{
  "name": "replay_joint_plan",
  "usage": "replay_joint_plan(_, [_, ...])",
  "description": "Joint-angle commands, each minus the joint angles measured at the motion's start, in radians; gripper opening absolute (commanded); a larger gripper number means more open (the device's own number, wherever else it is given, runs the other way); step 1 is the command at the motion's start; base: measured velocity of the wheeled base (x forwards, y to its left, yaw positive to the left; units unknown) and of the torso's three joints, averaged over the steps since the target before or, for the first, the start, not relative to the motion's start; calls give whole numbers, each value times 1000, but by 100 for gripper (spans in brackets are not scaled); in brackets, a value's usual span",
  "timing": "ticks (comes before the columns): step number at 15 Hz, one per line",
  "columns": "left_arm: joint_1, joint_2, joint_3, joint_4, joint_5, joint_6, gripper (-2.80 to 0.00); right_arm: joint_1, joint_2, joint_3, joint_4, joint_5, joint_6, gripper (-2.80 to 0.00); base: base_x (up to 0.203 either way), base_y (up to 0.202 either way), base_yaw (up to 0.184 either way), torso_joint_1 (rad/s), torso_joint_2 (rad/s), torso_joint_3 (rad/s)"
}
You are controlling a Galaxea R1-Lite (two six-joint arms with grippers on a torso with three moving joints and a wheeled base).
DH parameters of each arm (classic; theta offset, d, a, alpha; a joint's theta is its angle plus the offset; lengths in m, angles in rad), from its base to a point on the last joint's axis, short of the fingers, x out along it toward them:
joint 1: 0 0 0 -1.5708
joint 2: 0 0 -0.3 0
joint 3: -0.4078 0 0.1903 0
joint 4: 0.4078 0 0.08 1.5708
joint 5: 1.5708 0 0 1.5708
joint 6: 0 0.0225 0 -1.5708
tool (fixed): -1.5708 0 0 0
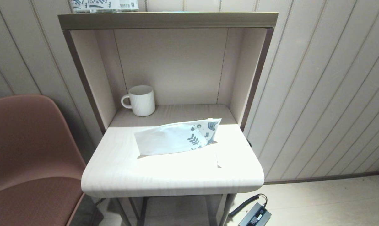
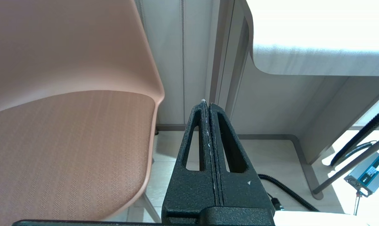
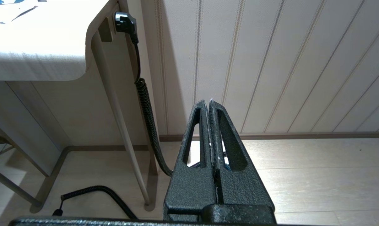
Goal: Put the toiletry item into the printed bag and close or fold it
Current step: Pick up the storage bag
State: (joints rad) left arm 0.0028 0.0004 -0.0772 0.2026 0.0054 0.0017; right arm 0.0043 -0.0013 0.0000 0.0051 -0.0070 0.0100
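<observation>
My left claw hangs low beside the chair, fingers pressed together, gripping nothing. My right claw is likewise pinched closed near the floor. The printed bag lies flat on the bench, above both claws.

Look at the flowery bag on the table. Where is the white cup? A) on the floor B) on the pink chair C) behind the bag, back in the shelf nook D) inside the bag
C: the white cup stands upright at the back left of the nook under the shelf, apart from the printed bag, which lies flat nearer the front of the table.
</observation>
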Motion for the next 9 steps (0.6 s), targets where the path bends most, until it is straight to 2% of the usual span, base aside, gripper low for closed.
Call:
replay_joint_plan(1, [0,0,1,1,1,0,-280,0,1,-1,0,-1,-2,-280,0,0,0,0,0,0])
replay_joint_plan(3, [0,0,1,1,1,0,-280,2,9,-90,18,14,-3,-280,0,0,0,0,0,0])
replay_joint_plan(5, [0,0,0,1,1,0,-280,2,88,-328,94,41,4,-280,0,0,0,0,0,0])
replay_joint_plan(7, [0,0,1,1,1,0,-280,22,284,-591,164,58,17,-280,0,0,0,0,0,0])
replay_joint_plan(9, [0,0,1,1,1,0,-280,56,553,-741,203,70,24,-280,0,0,0,0,0,0])
